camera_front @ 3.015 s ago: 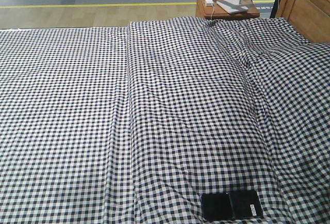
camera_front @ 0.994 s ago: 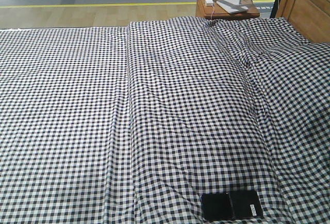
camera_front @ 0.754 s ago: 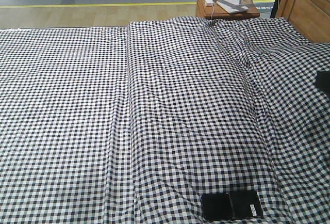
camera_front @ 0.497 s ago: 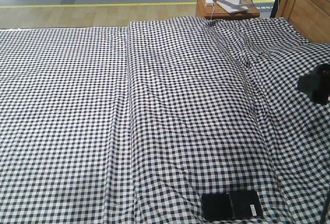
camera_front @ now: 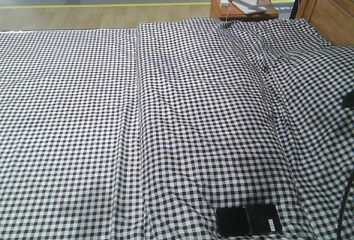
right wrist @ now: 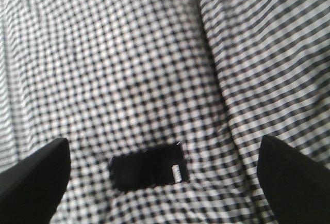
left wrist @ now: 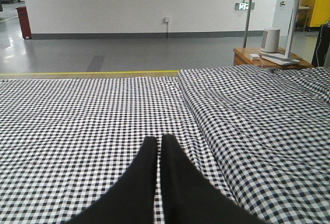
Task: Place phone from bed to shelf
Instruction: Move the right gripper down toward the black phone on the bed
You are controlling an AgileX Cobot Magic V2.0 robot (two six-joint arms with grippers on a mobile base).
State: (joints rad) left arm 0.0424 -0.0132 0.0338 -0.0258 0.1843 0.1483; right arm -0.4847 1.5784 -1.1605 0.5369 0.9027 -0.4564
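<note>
One phone (right wrist: 148,166) lies flat on the bed (camera_front: 166,113), close to its near edge. It sits below the right hand (right wrist: 162,144), untouched, framed between that hand's two widely spread fingers. The left hand (left wrist: 157,140) hovers over the bed, fingers pressed together, empty.

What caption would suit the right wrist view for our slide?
Open right gripper poised over the phone lying flat on the checked bed.
</note>
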